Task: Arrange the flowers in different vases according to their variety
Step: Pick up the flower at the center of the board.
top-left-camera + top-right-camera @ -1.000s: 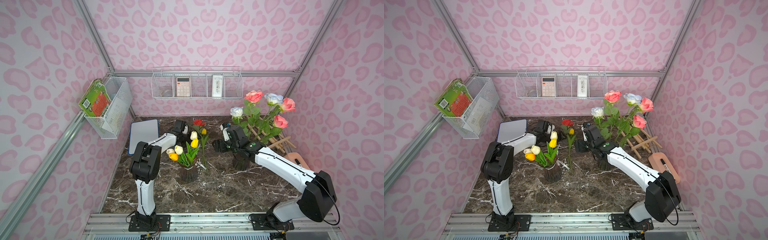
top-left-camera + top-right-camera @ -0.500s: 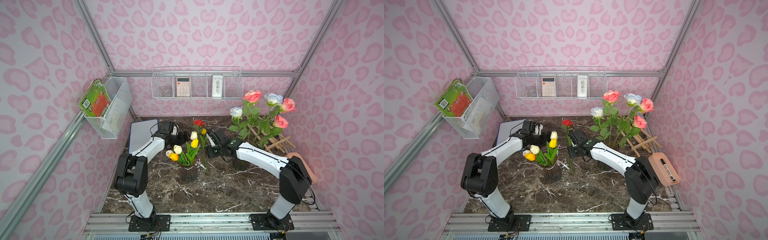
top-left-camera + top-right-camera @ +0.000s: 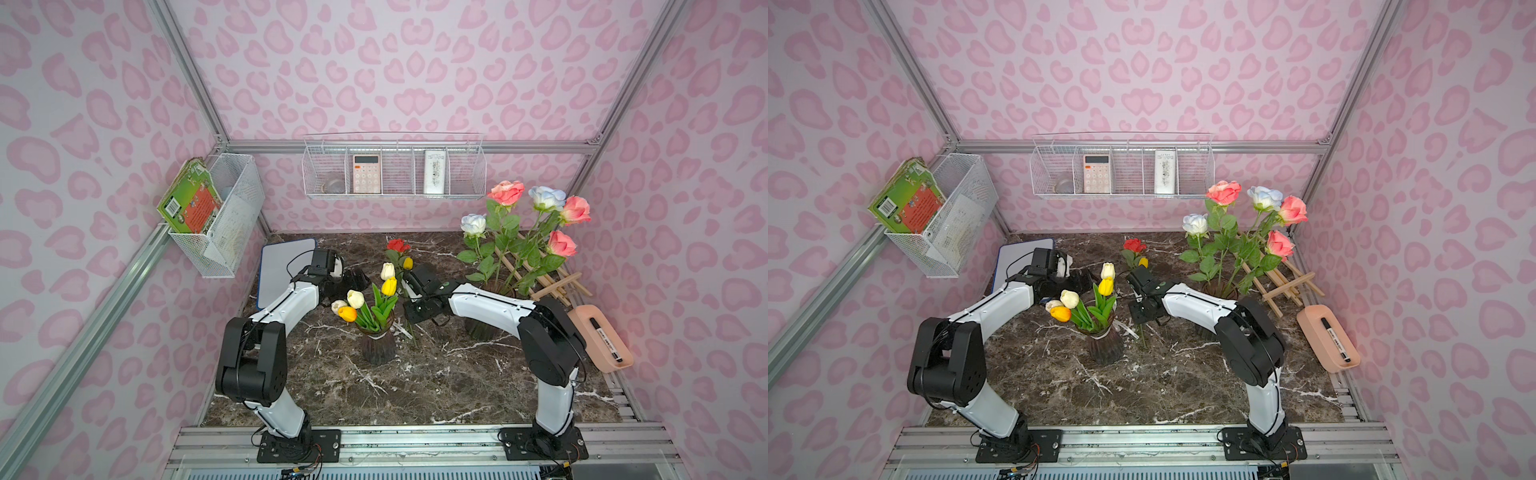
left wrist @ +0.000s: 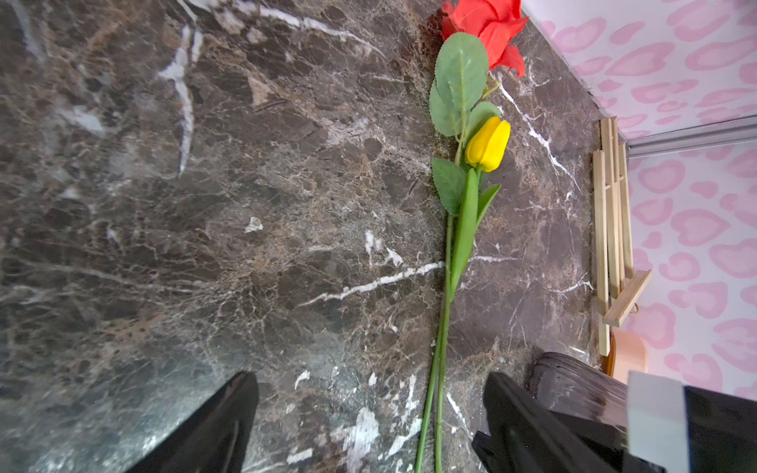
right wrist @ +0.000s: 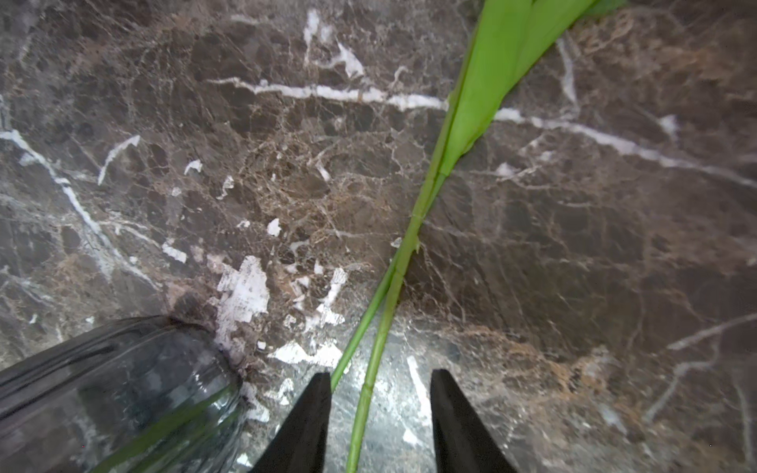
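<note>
Since 1 second ago we have seen the right pincer [image 5: 381, 373] come down from beside the rose vase [image 3: 478, 328] to the marble table [image 3: 415, 386], while the left pincer [image 4: 370, 374] has drawn back. The right pincer's jaws stand partly apart astride 2 green stems [image 5: 403, 254]. 1 stem runs between the fingertips, and the other passes at the edge of 1 finger. We see no squeeze on either. Ahead of this pincer, along those stems, lie the yellow tulip [image 4: 487, 143] and, farther on, the red rose [image 4: 487, 24], both flat on the marble. The tulip vase [image 3: 377, 347] stands just beside it, toward the left arm, and holds 5 tulips [image 3: 389, 286]. The rose vase holds 5 roses [image 3: 505, 191] on its opposite side. The left pincer hangs wide open, holding nothing, with the loose blooms ahead of it.
</note>
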Robot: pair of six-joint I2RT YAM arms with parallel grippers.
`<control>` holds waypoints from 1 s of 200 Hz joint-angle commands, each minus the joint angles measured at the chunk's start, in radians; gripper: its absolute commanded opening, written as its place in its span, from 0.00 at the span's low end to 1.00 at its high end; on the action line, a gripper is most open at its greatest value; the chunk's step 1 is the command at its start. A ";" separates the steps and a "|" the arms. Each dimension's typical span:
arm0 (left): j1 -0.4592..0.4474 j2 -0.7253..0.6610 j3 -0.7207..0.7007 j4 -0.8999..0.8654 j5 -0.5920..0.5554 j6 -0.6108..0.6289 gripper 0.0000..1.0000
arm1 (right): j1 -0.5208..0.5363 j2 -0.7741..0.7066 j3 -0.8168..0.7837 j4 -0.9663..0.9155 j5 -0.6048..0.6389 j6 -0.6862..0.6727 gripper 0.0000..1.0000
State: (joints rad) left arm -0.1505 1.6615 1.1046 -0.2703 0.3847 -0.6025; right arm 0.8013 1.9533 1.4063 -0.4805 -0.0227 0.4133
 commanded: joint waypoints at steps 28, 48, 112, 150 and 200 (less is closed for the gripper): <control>0.010 0.002 -0.002 -0.006 0.008 0.025 0.91 | 0.001 0.069 0.033 -0.022 0.010 -0.010 0.34; 0.011 0.006 -0.008 -0.004 0.008 0.027 0.91 | 0.000 0.090 0.036 -0.024 0.010 -0.008 0.29; 0.019 0.008 -0.019 0.013 0.019 0.023 0.91 | 0.000 0.159 0.084 -0.083 0.076 -0.007 0.25; 0.022 0.000 -0.024 0.013 0.020 0.022 0.91 | -0.003 0.232 0.163 -0.151 0.140 -0.011 0.26; 0.023 -0.027 -0.035 0.008 0.017 0.024 0.91 | -0.005 0.246 0.179 -0.154 0.160 -0.007 0.09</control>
State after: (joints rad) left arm -0.1284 1.6512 1.0737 -0.2615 0.3988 -0.5930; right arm 0.7975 2.1899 1.6047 -0.5301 0.1238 0.4004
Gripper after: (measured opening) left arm 0.909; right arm 0.105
